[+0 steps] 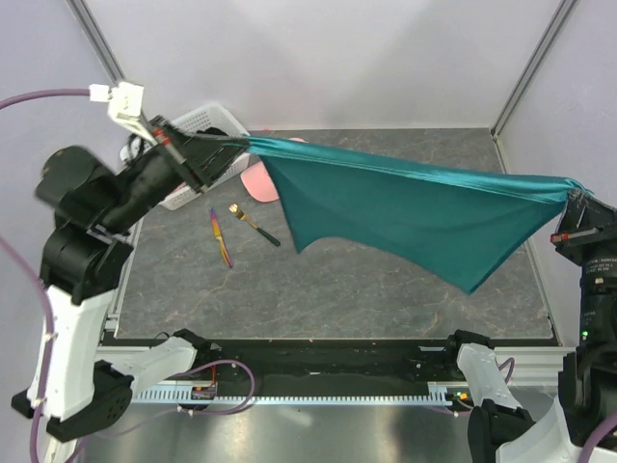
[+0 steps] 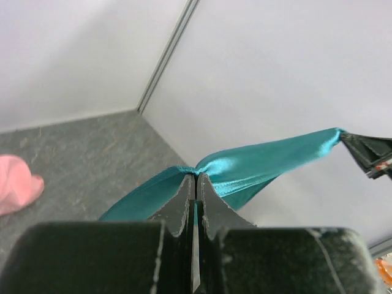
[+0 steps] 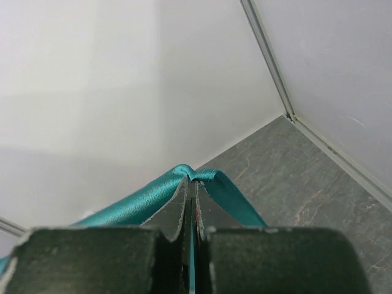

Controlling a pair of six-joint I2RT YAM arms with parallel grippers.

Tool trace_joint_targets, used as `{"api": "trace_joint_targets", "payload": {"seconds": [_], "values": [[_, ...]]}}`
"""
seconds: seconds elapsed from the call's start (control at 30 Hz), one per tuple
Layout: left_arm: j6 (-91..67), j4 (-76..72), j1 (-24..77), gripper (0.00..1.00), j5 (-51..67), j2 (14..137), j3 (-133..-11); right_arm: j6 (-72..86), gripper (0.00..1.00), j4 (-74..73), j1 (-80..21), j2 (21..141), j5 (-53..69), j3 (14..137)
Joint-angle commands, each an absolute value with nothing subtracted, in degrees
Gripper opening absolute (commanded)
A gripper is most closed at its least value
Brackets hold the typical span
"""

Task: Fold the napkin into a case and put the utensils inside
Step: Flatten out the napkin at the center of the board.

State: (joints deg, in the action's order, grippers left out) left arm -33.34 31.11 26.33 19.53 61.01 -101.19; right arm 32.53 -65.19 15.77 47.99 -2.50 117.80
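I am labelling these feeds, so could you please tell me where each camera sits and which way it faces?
Top external: above and behind the arms, looking down on the table; both arms show, left gripper and right gripper stretching the napkin aloft.
Left wrist: on the left arm, facing across to the right gripper; own shut fingers show.
Right wrist: on the right arm, facing a wall corner; own shut fingers show.
Shared: all three see the napkin; left wrist and top also share the pink cap.

napkin [image 1: 405, 207] hung across mid-air blocking the centre, tabletop [image 1: 386, 299] open beneath, fork [image 1: 253, 223] and purple utensil [image 1: 222, 237] uncovered at left near basket [image 1: 210, 120]
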Motion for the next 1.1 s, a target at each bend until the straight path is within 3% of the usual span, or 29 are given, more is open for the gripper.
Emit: {"api": "trace_joint_targets", "payload": {"seconds": [0.0, 0.2, 0.43, 0.73, 1.07], "values": [[-32.08, 32.52, 26.19, 0.02, 18.11, 58.62, -102.75, 29.97, 0.0, -69.96, 14.77, 50.62, -6.15, 121.29], [-32.78, 31.29, 26.19, 0.02, 16.26, 60.37, -100.46, 29.71, 0.0, -67.43, 13.97, 54.57, -6.24, 117.96], [-34.71, 28.48, 26.1, 0.02, 13.63, 67.84, -95.81, 31.73, 0.0, -60.39, 13.89, 62.74, -1.32, 105.48], [-35.07, 25.67, 24.88, 0.02, 10.37, 85.05, -96.06, 34.01, 0.0, -51.6, 12.13, 86.54, 3.95, 101.87], [-34.19, 15.92, 23.47, 0.02, 12.66, 101.85, -92.82, 32.44, 0.0, -41.75, 10.02, 102.65, 2.81, 100.9]]}}
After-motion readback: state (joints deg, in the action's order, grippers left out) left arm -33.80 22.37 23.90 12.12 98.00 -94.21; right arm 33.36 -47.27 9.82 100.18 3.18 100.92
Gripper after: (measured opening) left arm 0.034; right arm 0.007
